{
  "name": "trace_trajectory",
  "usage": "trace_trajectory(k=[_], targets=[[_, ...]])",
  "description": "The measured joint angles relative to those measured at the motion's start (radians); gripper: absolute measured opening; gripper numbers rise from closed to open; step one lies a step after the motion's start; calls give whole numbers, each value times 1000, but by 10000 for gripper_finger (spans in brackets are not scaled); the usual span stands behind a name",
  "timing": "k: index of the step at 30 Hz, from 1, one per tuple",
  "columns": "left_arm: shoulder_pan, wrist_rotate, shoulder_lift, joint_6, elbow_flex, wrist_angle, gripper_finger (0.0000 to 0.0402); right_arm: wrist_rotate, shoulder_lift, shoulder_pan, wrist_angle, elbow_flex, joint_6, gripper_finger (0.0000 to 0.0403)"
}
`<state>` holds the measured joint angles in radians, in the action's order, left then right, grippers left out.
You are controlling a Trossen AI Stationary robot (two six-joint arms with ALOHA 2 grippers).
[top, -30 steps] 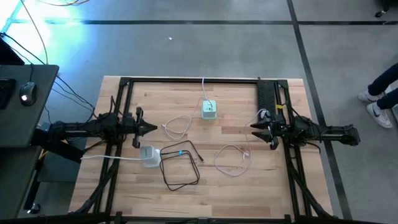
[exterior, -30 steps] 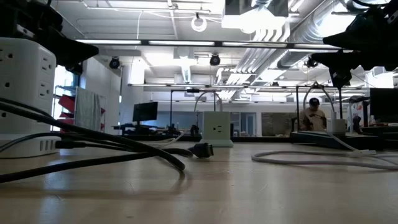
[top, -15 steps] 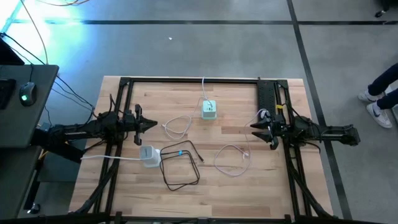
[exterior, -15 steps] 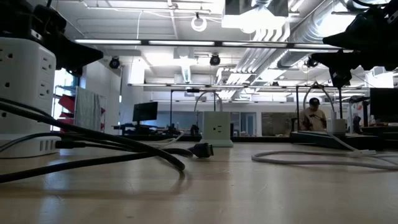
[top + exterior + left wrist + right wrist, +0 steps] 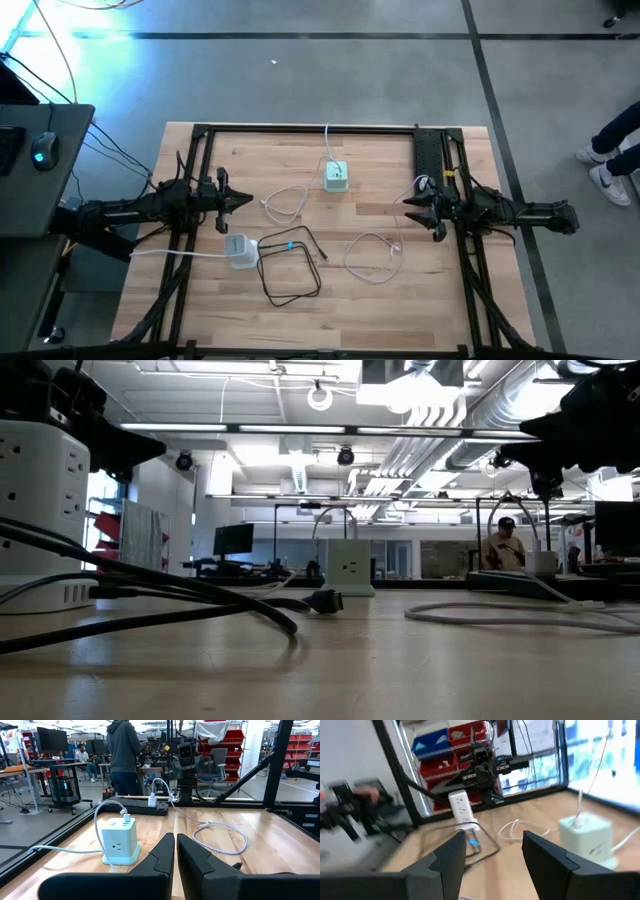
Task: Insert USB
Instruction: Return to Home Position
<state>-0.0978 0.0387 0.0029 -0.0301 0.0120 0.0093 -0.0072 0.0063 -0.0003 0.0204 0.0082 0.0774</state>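
I am holding my left gripper (image 5: 243, 204), jaws pressed together, near the white outlet block (image 5: 240, 250), where the black cable (image 5: 290, 268) is apparently sitting plugged. My right gripper (image 5: 412, 208), jaws spread, is waiting farther away.

Low view: outlet extension (image 5: 35, 500) clipped by frame edge, front partly masked by black cable (image 5: 150, 585) crossing it. High view: plug seating in outlet extension too small to judge. Well beyond it, off the worktop (image 5: 400, 300): person (image 5: 612, 160) cut down to legs and shoes. Right wrist view: dark clutter (image 5: 350, 810) beside outlet extension smeared, unreadable. Left wrist view: standing person (image 5: 123, 755) cropped at head.
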Motion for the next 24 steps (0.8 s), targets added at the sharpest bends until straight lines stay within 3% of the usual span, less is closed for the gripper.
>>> trace_trajectory(k=[4,24], targets=[[0,0,0,0,0,0,0,0,0,0,0,0,-101,176],[0,0,1,0,0,0,0,0,0,0,0,0,-33,176]])
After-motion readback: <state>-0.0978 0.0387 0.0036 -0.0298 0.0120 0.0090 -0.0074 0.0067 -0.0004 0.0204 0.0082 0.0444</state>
